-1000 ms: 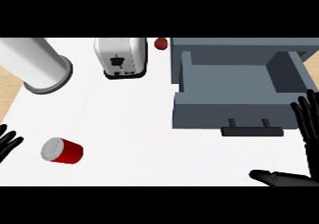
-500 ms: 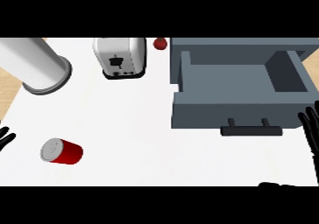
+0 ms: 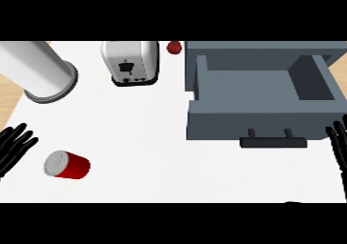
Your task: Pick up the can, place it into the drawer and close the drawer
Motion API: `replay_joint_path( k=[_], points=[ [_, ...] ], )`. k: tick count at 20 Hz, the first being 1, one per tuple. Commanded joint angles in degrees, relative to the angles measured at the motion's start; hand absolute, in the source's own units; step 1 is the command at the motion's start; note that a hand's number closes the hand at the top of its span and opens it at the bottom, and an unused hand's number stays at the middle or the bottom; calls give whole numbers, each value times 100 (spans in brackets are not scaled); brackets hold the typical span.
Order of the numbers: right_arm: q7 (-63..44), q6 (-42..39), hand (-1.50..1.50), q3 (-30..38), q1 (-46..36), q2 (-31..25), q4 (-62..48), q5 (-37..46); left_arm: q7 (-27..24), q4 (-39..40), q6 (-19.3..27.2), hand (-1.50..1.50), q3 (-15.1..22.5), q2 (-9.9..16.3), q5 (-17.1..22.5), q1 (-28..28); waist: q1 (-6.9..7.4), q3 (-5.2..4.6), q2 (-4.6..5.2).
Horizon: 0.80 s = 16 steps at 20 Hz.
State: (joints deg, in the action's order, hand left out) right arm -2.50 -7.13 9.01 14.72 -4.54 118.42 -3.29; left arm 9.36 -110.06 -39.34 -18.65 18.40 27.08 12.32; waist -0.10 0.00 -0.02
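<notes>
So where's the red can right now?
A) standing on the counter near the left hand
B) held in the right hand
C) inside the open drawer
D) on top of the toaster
A: the can stands upright on the counter, just right of the open left hand; nothing shows in the drawer.

Bright, even light (soft shadows only)

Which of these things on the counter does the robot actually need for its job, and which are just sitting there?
Needed:
red can, standing upright
open grey drawer
left hand
right hand

Just lying about:
toaster
white cylinder
small red thing beside the toaster
</notes>
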Motion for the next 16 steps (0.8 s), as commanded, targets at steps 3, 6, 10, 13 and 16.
replay_joint_path(
  k=[3, 6, 10, 13, 16],
  points=[
    [-334, -35, -150, 150, -199, -50, 115, -125, -574, 833, -14, -150, 218, -505, -1007, -561, -8, -2, 3],
    [59, -93, -150, 89, 132, 96, 34, 98, -507, 651, -19, -150, 208, -641, -1039, -261, -1, 0, -2],
    [299, -348, -150, 481, 112, -45, -179, -243, -1131, 1185, -372, -150, -44, -522, -1488, -240, -2, 0, -1],
    [174, -300, -150, 284, 17, 53, -148, -36, -1576, 1752, -239, -150, -103, -561, -1939, -523, -3, -1, 1],
    [243, -358, -150, 319, -35, 63, -286, -18, -1965, 2308, -299, -150, -111, -470, -2173, -722, -3, -1, 1]
  ],
)
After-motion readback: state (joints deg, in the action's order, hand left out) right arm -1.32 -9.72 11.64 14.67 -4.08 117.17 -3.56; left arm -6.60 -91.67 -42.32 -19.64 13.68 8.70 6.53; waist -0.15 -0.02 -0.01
